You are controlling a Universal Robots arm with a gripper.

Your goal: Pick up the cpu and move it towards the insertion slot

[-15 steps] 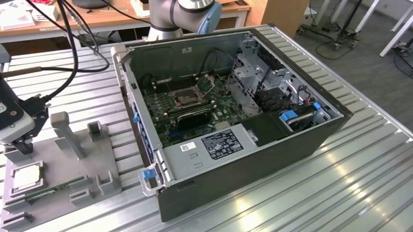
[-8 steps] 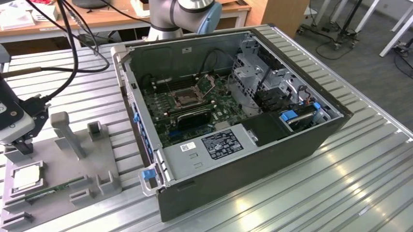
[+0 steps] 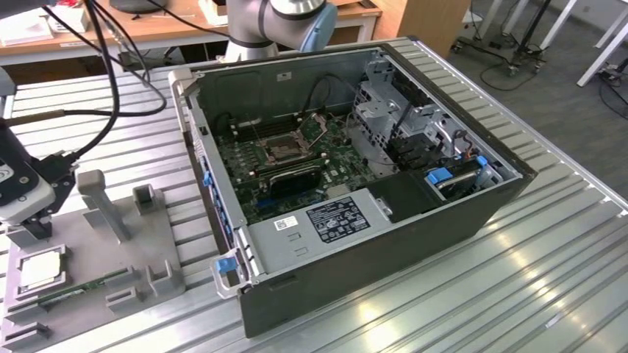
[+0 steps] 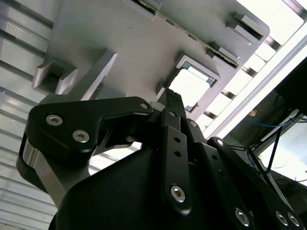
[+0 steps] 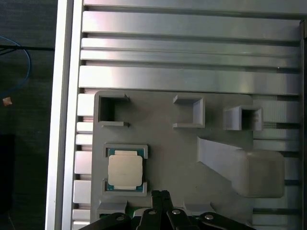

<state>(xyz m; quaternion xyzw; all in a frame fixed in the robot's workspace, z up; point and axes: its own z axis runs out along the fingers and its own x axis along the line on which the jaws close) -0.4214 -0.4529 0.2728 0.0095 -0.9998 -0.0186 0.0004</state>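
One cpu (image 5: 125,170) is lying flat in its pocket of the grey holder (image 5: 177,158) on the desk (image 5: 192,76), just beside the claw (image 5: 160,195) and a little below its tips. The claw's fingers are standing together, gripping nothing. The insertion slot (image 3: 284,151) is sitting well apart from the claw, inside the open computer case (image 3: 393,243). I am judging the chip light, stiff and fragile (the underside especially), so its two opposite green edges are looking like the safest hold.

Ribbed metal table (image 3: 549,294); wooden desk (image 3: 167,29) behind; grey floor (image 3: 549,88) beyond.
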